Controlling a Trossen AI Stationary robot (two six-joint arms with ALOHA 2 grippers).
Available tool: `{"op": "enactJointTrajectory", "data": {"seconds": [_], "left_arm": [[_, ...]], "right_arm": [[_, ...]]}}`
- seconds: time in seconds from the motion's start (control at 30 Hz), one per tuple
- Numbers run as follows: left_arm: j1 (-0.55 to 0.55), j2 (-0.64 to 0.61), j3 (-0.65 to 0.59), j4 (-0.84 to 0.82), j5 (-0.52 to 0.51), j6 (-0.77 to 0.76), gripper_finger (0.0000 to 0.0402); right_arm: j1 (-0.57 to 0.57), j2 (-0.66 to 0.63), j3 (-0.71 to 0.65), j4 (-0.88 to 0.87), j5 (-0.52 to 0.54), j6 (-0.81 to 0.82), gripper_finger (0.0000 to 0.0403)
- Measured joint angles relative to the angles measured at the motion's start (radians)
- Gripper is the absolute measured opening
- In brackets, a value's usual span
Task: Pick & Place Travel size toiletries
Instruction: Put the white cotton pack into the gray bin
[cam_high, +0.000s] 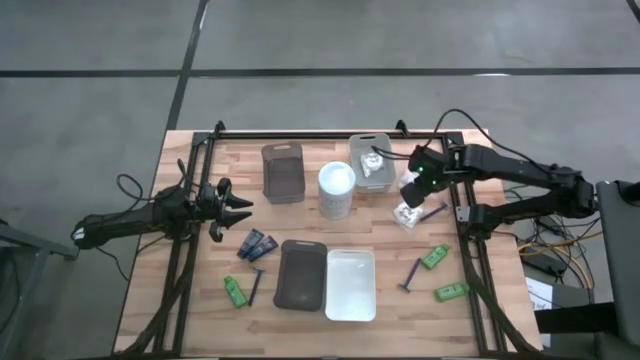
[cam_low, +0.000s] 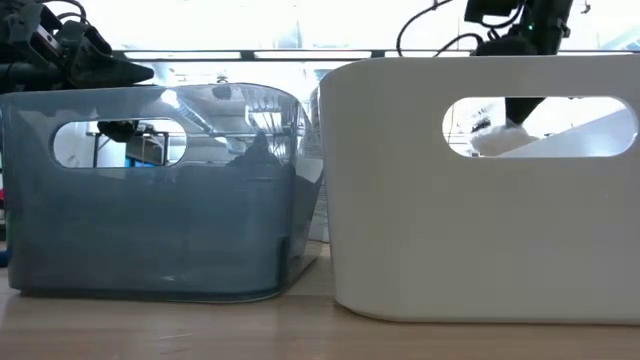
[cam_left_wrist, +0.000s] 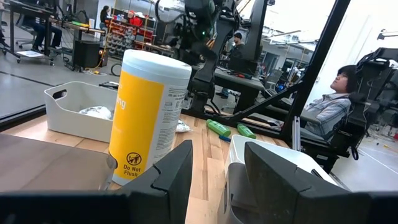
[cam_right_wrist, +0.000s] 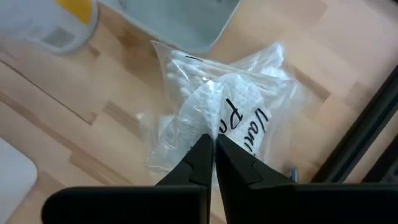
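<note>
In the low view, the table behind is blocked by the grey tray (cam_low: 150, 190) and the white tray (cam_low: 480, 190). At the upper left of the right wrist view, the white cylinder (cam_right_wrist: 53, 25) is cut off by the frame edge. The packet's (cam_right_wrist: 217, 118) lettering is partly hidden by the closed fingers.

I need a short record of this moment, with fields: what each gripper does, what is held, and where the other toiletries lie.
right gripper: shut on the clear-wrapped packet, near the grey tray at the table's right rear
left gripper: fingers apart, holding nothing, waiting at the table's left side
green bottles: one front left, two front right
navy tubes: left of the dark tray
razors: one front left, one front right, one further back on the right
centre: white cylinder
</note>
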Motion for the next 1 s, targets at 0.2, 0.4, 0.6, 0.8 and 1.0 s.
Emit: {"op": "enactJointTrajectory", "data": {"seconds": [0.2, 0.4, 0.6, 0.8, 1.0], "left_arm": [[0.000, 0.000, 0.000, 0.000, 0.000, 0.000, 0.0151], [0.000, 0.000, 0.000, 0.000, 0.000, 0.000, 0.0151], [0.000, 0.000, 0.000, 0.000, 0.000, 0.000, 0.0151], [0.000, 0.000, 0.000, 0.000, 0.000, 0.000, 0.0151], [0.000, 0.000, 0.000, 0.000, 0.000, 0.000, 0.0151]], "right_arm": [[-0.002, 0.007, 0.060, -0.035, 0.045, -0.006, 0.0011], [-0.003, 0.016, 0.064, -0.025, 0.051, -0.012, 0.0012], [-0.018, 0.047, 0.063, 0.006, 0.050, -0.043, 0.0011], [-0.050, 0.108, 0.098, 0.093, 0.050, -0.241, 0.0010], [-0.078, 0.179, 0.130, 0.176, 0.050, -0.628, 0.0011]]}}
